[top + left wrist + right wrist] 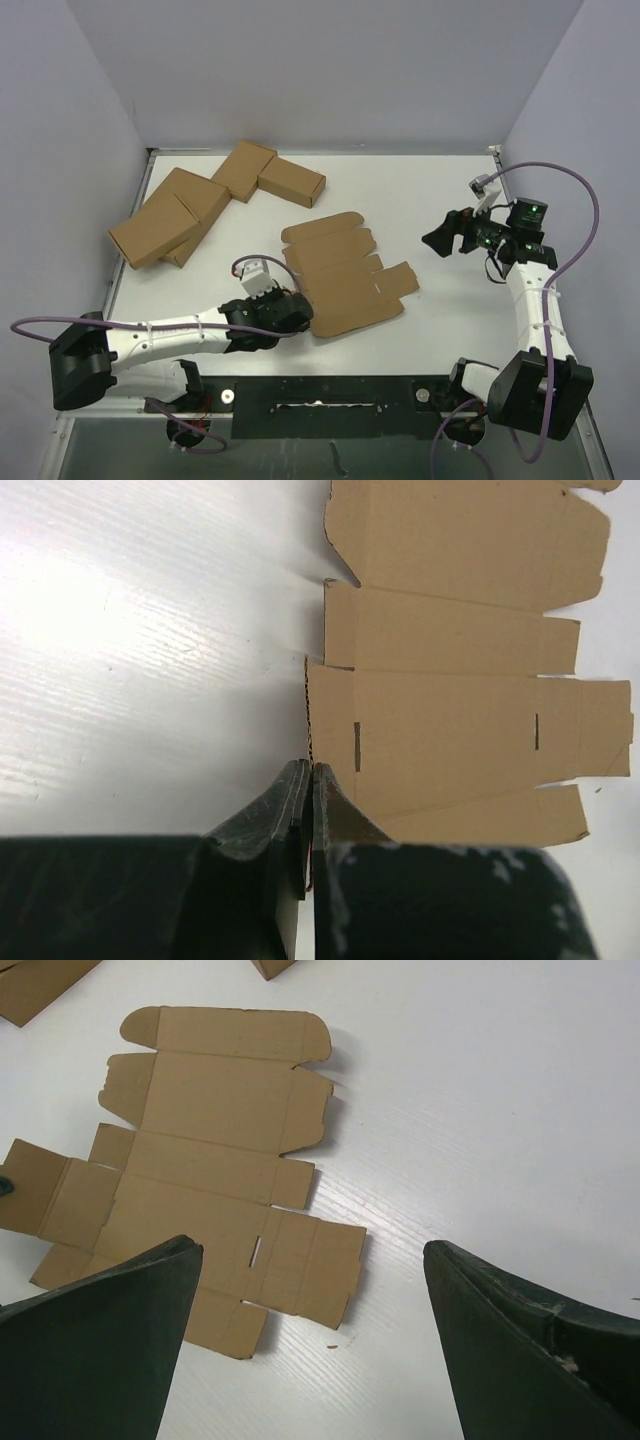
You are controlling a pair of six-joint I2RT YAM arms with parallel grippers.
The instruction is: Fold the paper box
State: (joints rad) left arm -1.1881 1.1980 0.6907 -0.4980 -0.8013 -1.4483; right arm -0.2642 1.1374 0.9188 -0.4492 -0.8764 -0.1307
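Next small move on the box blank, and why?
Probably lower the open right gripper toward the nearest flap of the flat brown die-cut cardboard sheet. The sheet lies mostly flat, only its left end flap bent up; the left gripper is shut at its opposite edge, and the right hangs off to the side, touching nothing.

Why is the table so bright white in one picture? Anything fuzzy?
Left wrist view: glare washes out the table left of the paper box; right wrist view: it casts a thin shadow; top view: even light, nothing fuzzy.

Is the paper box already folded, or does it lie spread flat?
Spread mostly flat: the paper box lies unfolded on the table, all flaps out but the left end one, which is bent up.
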